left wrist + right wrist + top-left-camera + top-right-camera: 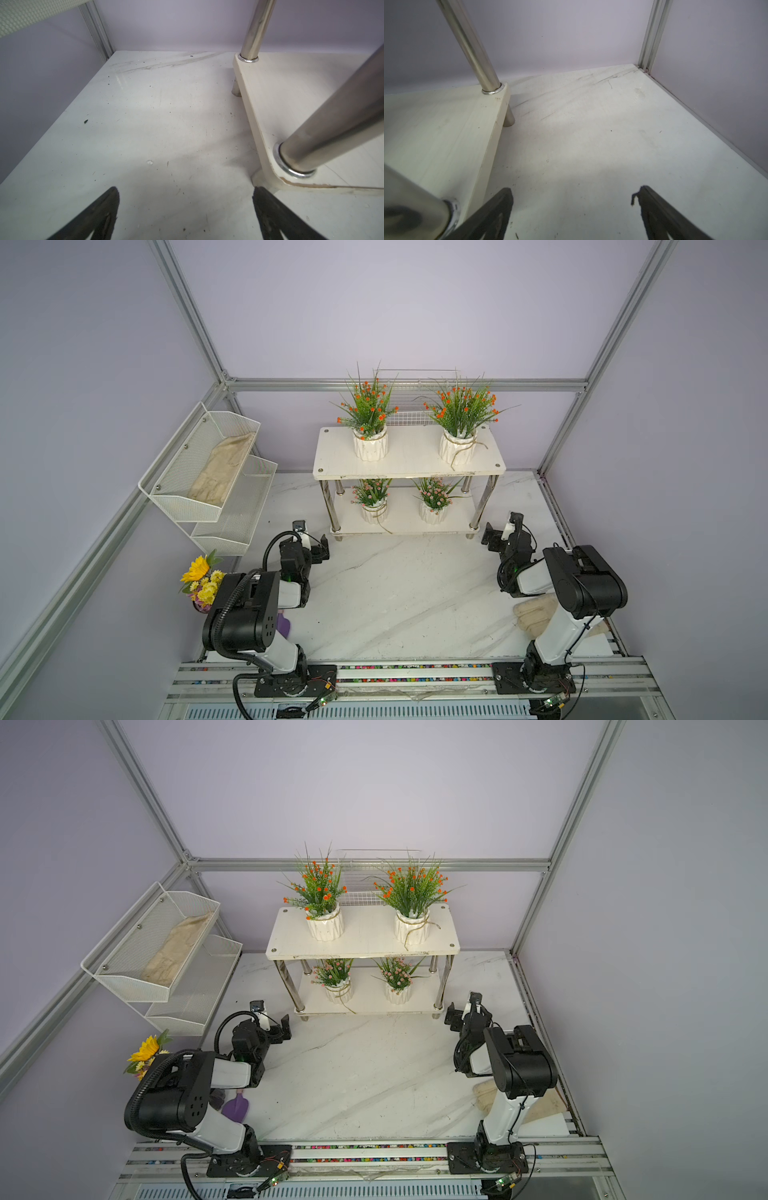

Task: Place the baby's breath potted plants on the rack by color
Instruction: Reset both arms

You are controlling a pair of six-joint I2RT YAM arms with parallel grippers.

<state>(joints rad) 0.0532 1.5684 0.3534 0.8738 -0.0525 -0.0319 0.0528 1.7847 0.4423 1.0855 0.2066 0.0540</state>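
The rack (411, 462) is sorted by colour, both arms clear of it.
The orange plants (370, 423) share the top board and the seemingly pink plants (434, 495) the shaded lower one; left gripper (325, 548) and right gripper (485, 536) gape empty, probably because nothing remains to place.

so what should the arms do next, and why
Probably just draw the left hand and right hand, both open and empty, back from the rack: the orange plants stand on top, the pink plants below, so nothing seems left to place.
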